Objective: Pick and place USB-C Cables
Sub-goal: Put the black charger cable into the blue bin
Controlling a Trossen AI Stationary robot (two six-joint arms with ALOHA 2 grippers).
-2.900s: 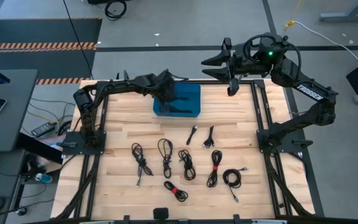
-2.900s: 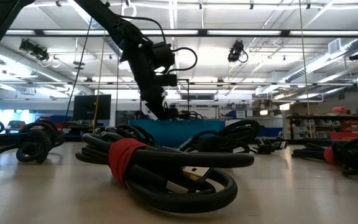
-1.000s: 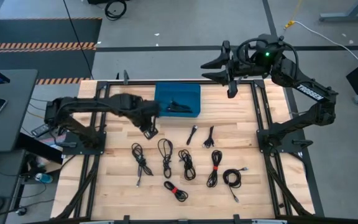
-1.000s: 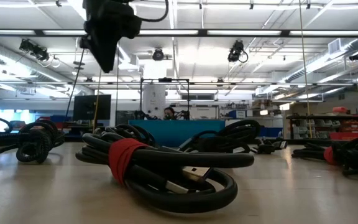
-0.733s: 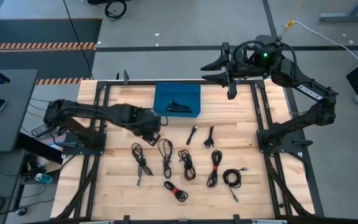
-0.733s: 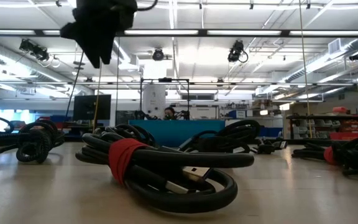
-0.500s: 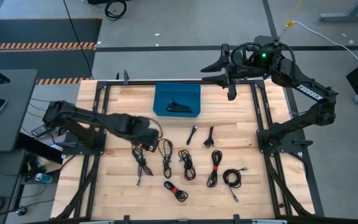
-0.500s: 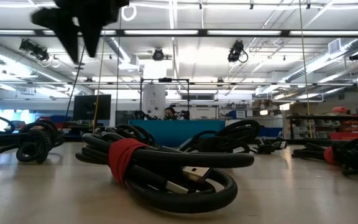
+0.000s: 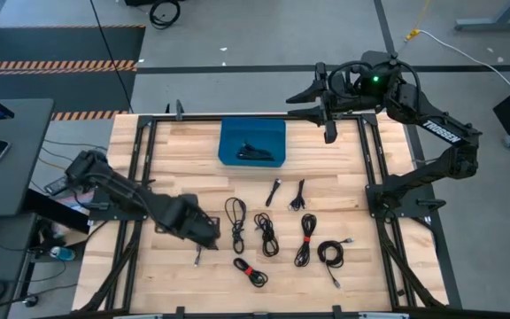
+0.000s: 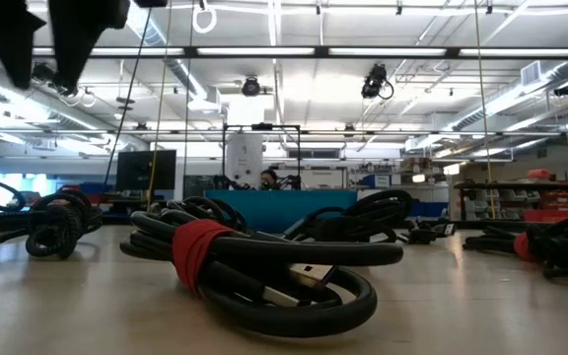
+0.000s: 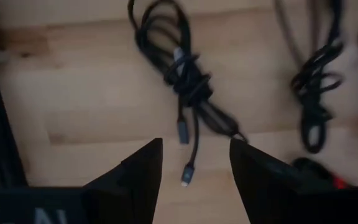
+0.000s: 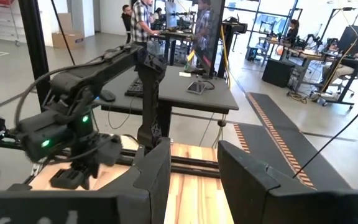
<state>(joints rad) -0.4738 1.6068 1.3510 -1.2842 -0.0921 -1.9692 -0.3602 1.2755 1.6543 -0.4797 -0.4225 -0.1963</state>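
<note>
High view: pale wooden table point(image 9: 343, 177), left claw point(image 9: 204, 232) wide above cable point(image 11: 188, 84), grey floor point(image 9: 237, 35) around

Left arm reaches low across the table, left gripper point(image 9: 204, 229) with fingers apart. Right gripper point(image 9: 301, 96) waits raised at the far edge, fingers parted.

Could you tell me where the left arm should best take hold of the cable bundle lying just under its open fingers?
Probably at the knotted middle of the cable bundle, coming straight down from above with the left end effector. There the strands are gathered thickest, whereas the loop and the loose plug ends trail thin and flat on the table.
</note>
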